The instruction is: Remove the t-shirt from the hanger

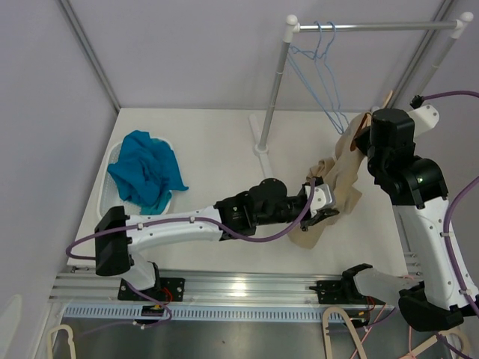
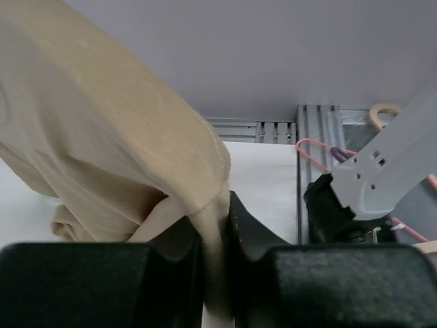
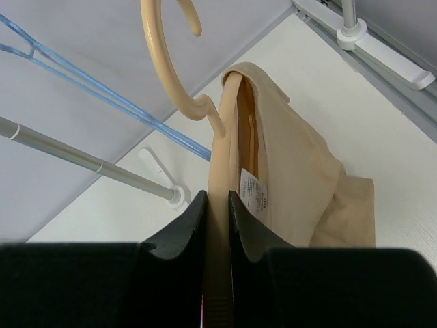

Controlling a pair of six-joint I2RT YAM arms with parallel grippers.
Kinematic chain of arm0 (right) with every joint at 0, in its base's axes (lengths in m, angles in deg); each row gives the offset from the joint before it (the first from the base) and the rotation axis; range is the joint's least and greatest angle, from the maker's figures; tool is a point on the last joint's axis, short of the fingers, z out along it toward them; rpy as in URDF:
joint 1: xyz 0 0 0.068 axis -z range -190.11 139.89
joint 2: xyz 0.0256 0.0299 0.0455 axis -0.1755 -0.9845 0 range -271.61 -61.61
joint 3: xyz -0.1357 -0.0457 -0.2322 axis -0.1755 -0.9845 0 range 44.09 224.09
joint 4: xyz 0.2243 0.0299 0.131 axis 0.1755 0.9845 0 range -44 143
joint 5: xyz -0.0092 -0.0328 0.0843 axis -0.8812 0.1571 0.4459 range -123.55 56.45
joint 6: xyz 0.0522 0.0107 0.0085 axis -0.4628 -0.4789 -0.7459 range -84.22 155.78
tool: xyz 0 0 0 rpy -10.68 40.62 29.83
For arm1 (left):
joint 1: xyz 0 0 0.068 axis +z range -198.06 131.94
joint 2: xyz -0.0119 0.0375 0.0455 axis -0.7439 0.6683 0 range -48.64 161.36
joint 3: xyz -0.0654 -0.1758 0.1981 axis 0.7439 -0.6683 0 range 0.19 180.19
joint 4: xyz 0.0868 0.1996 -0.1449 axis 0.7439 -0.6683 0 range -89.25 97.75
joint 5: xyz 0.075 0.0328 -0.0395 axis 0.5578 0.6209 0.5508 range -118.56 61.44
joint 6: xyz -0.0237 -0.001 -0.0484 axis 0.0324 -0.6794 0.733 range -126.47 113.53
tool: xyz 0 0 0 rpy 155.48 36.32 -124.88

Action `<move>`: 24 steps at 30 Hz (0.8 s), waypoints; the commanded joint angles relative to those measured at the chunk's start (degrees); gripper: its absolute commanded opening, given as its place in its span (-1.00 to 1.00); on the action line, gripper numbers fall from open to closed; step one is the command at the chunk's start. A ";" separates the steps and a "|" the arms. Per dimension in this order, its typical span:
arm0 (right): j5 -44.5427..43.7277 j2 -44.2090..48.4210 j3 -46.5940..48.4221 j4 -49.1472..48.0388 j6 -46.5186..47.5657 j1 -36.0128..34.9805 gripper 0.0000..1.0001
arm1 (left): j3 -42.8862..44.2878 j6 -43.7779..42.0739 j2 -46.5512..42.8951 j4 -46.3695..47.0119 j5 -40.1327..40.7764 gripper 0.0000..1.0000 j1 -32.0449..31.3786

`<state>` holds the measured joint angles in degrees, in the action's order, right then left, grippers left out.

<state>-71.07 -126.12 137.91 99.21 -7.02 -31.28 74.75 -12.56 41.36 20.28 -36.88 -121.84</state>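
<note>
A beige t-shirt [image 1: 338,185] hangs off a cream hanger [image 3: 222,143] at the right of the table, its lower part bunched on the tabletop. My right gripper [image 3: 217,205] is shut on the hanger's arm and holds it up; the shirt's collar and label [image 3: 254,191] still sit over the hanger's far end. In the top view the right gripper [image 1: 364,134] is above the shirt. My left gripper [image 2: 217,219] is shut on a fold of the t-shirt [image 2: 102,137], low beside the hanger, seen in the top view [image 1: 323,202].
A white basket [image 1: 112,161] with a teal cloth [image 1: 146,170] stands at the left. A clothes rail [image 1: 374,27] on a pole [image 1: 271,97] carries blue wire hangers [image 1: 323,67]. Spare hangers lie beyond the table's front edge [image 2: 321,154].
</note>
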 commanded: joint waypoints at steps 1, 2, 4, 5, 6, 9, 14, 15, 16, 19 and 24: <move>-1.33 1.23 1.28 -2.06 -0.35 -0.36 -1.00 | 5.24 0.37 0.09 -3.12 0.14 -0.68 -0.49; -1.77 1.06 1.28 -2.32 0.00 -0.36 -1.00 | 5.33 0.46 -0.26 -4.26 -0.12 -0.81 -0.66; -2.64 0.62 1.45 -2.76 1.06 -0.45 -1.00 | 5.06 0.55 -1.22 -5.23 -2.13 -0.99 -1.80; -3.26 0.27 1.54 -2.76 1.32 -0.28 -1.00 | 4.45 0.46 -2.71 -6.02 -2.66 -0.99 -2.42; -4.31 -0.52 1.71 -2.85 1.93 -0.28 -1.00 | 3.93 0.03 -3.59 -6.12 -3.54 -0.99 -4.42; -5.55 -2.10 1.72 -2.59 2.11 0.25 -1.00 | 2.00 -1.81 -6.57 -6.03 -4.95 -0.99 -10.13; -3.80 -3.69 2.59 -1.97 2.99 2.44 -1.00 | -5.81 -0.68 -5.98 -3.14 -14.88 -0.99 -16.04; -3.62 -4.21 3.12 -1.54 3.17 3.14 -1.00 | -7.05 -0.16 -5.36 -2.17 -14.97 -0.99 -17.09; -3.27 -5.00 3.47 -0.49 3.34 3.41 -1.00 | -8.11 0.28 -3.97 -0.77 -14.71 -0.99 -17.45; -0.47 -6.06 4.44 1.18 4.22 4.56 -1.00 | -12.42 2.65 -2.46 2.39 -13.57 -0.99 -17.72; 15.16 -8.61 9.87 7.07 8.78 6.66 -1.00 | -11.56 4.83 0.70 2.07 7.46 -0.99 -14.31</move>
<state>-64.12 -133.70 142.26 108.98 -1.17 -25.88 60.66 -11.82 41.03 20.33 -37.51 -137.40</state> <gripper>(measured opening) 0.182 0.011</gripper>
